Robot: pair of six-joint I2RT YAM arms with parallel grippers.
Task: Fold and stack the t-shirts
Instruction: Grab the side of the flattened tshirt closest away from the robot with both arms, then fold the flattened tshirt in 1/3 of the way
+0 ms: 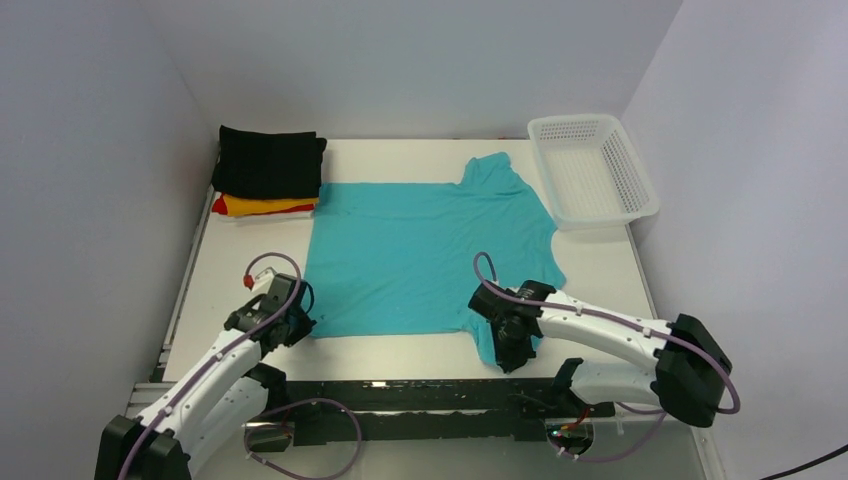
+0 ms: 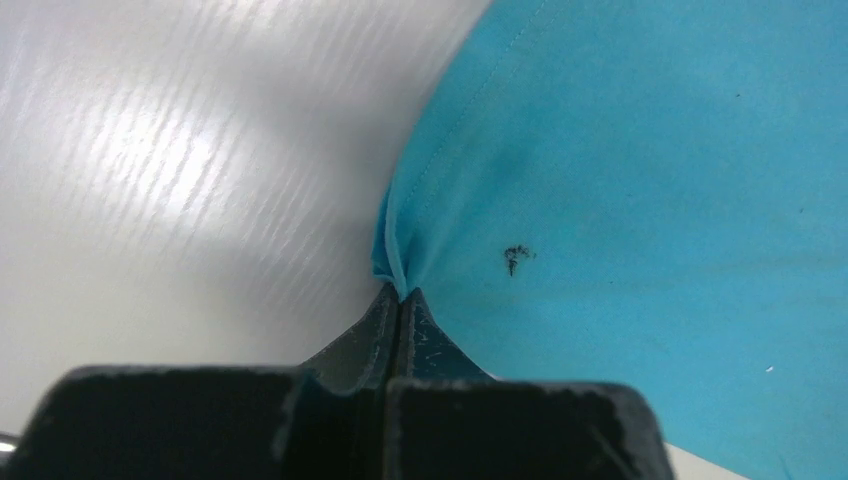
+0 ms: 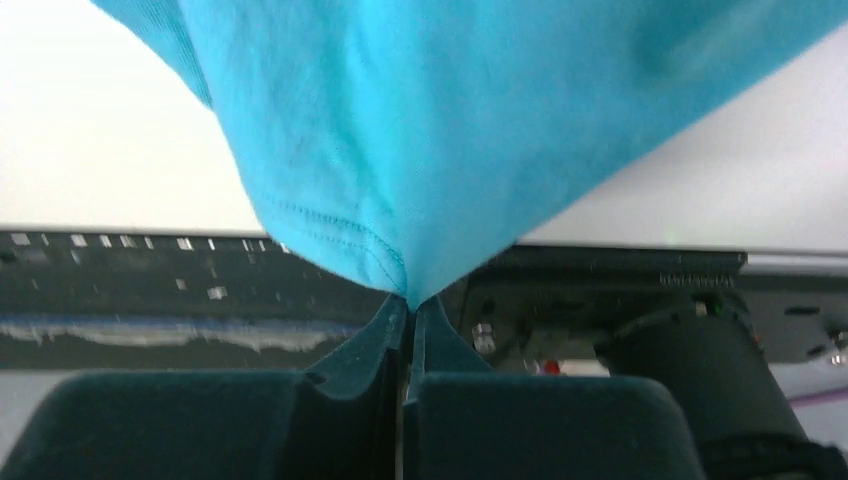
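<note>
Pinching shirt point(image 1: 420, 250): left fingers point(image 2: 362, 340) at hem corner, right fingers point(image 3: 372, 345) at near sleeve. Best lift evenly, fold to far edge, taut.

Two arms, lower frame.
Left arm point(image 1: 205, 375) and right arm point(image 1: 612, 332): white links, black joints, looping purple cables point(image 1: 272, 255); left pincer point(image 2: 400, 292), right pincer point(image 3: 408, 300) black.
</note>
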